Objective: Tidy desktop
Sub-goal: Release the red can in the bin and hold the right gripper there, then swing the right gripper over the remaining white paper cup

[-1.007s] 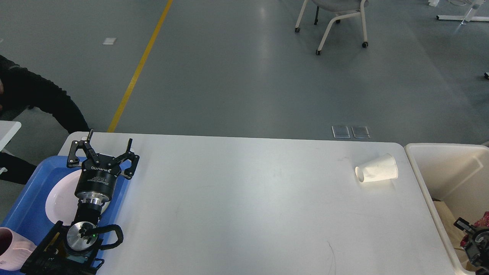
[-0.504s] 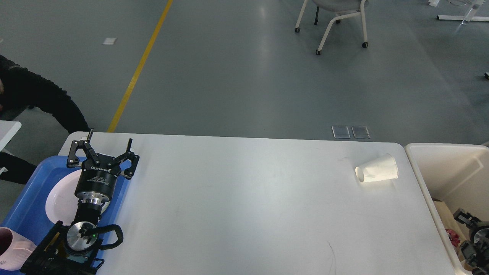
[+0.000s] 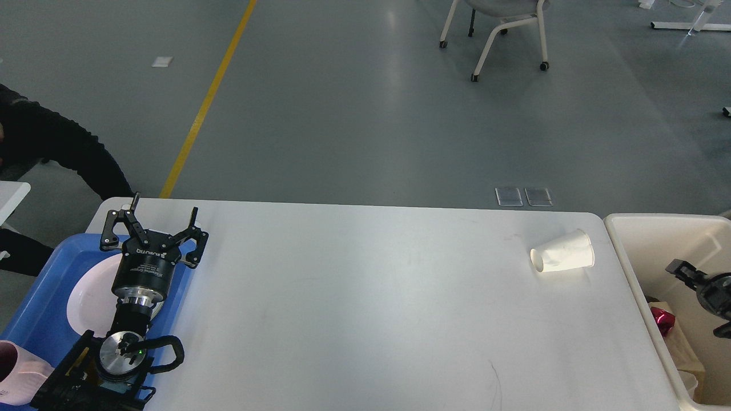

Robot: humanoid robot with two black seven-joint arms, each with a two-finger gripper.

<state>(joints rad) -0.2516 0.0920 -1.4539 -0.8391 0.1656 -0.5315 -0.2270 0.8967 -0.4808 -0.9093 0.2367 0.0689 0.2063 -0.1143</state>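
Note:
The white desktop [image 3: 371, 297] fills the lower part of the head view. A white paper cup [image 3: 562, 258] lies on its side near the desktop's far right corner, mouth toward the right. My left gripper [image 3: 164, 220] stands open over the far edge of a blue tray [image 3: 40, 308] at the left, holding nothing. My right gripper [image 3: 699, 299] hangs over the cream bin [image 3: 622, 240] at the right edge, partly cut off by the frame, fingers spread and empty. A crumpled magenta item [image 3: 662, 321] lies in the bin just below it.
The blue tray carries a white plate [image 3: 85, 299], and a pink cup [image 3: 16, 371] sits at its near corner. A person in black [image 3: 63, 148] is at the far left. A wheeled chair [image 3: 502, 28] stands on the floor beyond.
My right gripper has risen and moved farther over the bin, and the magenta item it carried now lies in the bin. The left arm and the paper cup have stayed put.

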